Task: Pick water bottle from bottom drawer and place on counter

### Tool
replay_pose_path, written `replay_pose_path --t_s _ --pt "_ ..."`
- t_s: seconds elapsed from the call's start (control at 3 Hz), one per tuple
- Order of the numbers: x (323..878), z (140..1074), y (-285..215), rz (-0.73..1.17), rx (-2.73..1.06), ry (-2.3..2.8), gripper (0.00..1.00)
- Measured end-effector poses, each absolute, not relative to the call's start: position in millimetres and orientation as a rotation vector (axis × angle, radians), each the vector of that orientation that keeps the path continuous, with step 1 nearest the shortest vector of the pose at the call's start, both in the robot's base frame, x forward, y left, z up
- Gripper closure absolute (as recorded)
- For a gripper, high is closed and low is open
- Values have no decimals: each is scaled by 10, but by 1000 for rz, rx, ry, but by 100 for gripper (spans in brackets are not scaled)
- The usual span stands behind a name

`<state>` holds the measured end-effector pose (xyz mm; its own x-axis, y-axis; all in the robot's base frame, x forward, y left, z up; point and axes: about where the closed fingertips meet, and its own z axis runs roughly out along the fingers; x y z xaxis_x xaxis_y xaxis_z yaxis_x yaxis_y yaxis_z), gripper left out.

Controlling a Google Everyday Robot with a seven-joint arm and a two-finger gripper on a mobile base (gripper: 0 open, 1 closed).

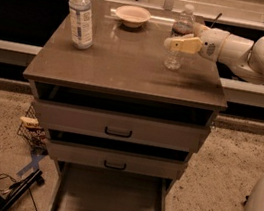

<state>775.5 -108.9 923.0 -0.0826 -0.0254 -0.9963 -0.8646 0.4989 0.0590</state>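
Note:
The water bottle [173,59], small, clear and ribbed with a white cap, stands upright on the counter [128,71] at its back right. My gripper [176,43] reaches in from the right and is open around the bottle's middle; one pale fingertip [179,43] lies across its front. The bottle's base rests on the counter top. The bottom drawer [107,200] is pulled out at the foot of the cabinet, and its plain grey floor shows nothing in it.
A taller bottle with a white-blue label [81,16] stands at the counter's back left. A pale bowl [132,15] sits at the back middle. Two shallower drawers with black handles [117,132] stand slightly open. A wire basket [31,130] and cables lie on the floor to the left.

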Motion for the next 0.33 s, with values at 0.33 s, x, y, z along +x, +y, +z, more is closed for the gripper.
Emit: replay_pose_path --t_s 0.33 --pt "7755 9230 -1088 843 -811 1498 0"
